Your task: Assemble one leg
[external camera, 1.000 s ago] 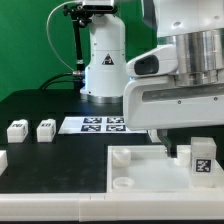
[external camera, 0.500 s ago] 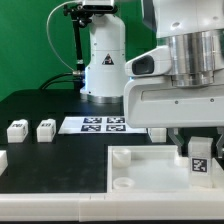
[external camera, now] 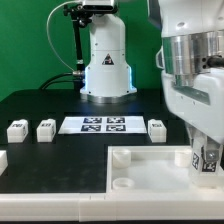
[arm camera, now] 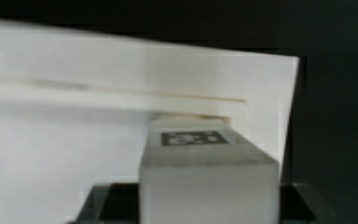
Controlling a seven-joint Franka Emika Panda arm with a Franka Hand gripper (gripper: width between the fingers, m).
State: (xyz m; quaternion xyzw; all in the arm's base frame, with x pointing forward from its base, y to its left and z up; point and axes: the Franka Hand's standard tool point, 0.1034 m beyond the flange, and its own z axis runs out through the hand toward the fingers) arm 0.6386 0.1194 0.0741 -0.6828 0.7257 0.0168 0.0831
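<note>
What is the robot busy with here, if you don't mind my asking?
The Panda arm's gripper holds a small white block-like leg with a black-and-white marker tag over the near corner, at the exterior view's right, of the large flat white tray-like piece. Whether the leg is seated in a socket cannot be told. Three more legs stand loose on the black table, beside the marker board.

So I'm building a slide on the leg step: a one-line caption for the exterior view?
The gripper holds a tagged leg upright over the white tabletop's corner, spare legs waiting nearby.
</note>
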